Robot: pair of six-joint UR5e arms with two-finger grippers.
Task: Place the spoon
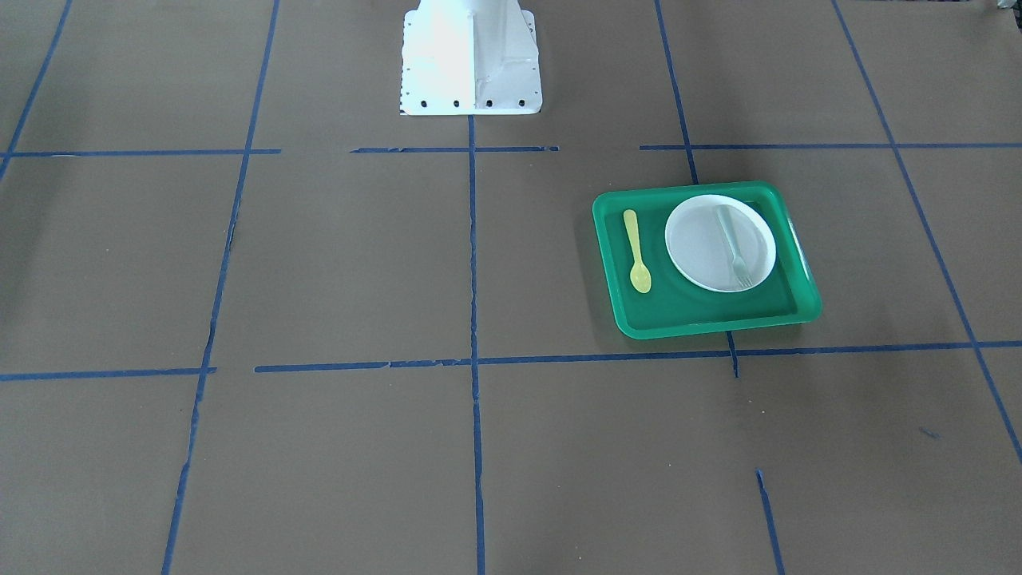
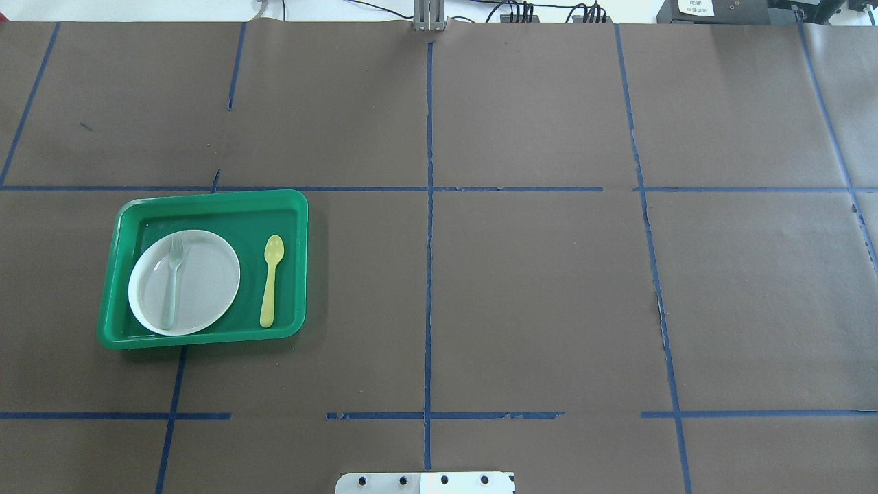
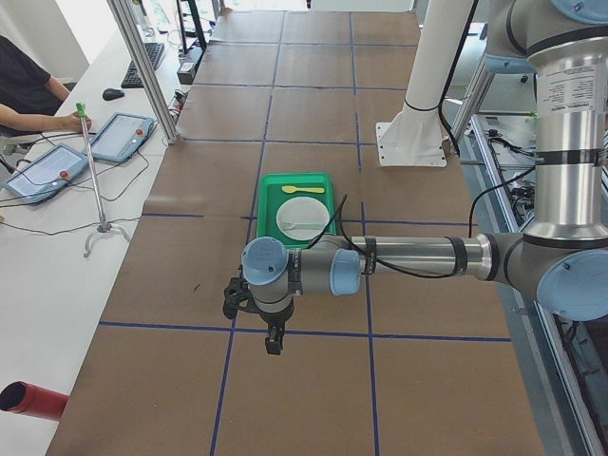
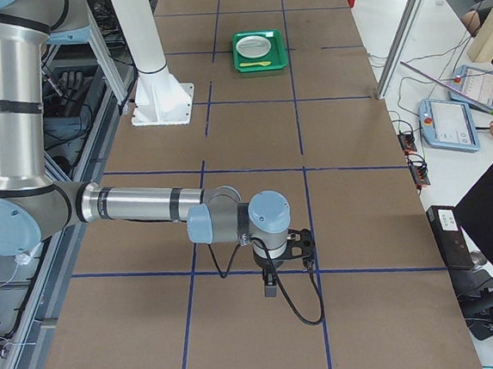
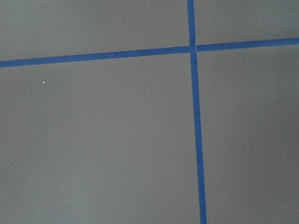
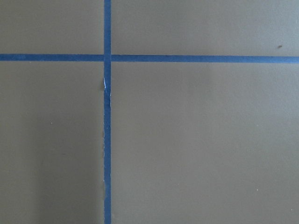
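Observation:
The pale yellow spoon (image 1: 639,251) lies flat in a green tray (image 1: 711,323), beside a white plate (image 1: 699,247), not on it. It also shows in the overhead view (image 2: 270,281), to the right of the plate (image 2: 206,274). My left gripper (image 3: 274,342) shows only in the exterior left view, high above the table and short of the tray; I cannot tell if it is open or shut. My right gripper (image 4: 271,288) shows only in the exterior right view, far from the tray (image 4: 259,50); I cannot tell its state either. Both wrist views show only brown paper and blue tape.
A pale grey-green fork (image 2: 171,281) lies on the plate. The tray (image 2: 206,336) sits on the robot's left half of the brown, blue-taped table. The white robot base (image 1: 471,60) stands at the table's edge. Operators' tablets (image 3: 119,138) lie on a side desk.

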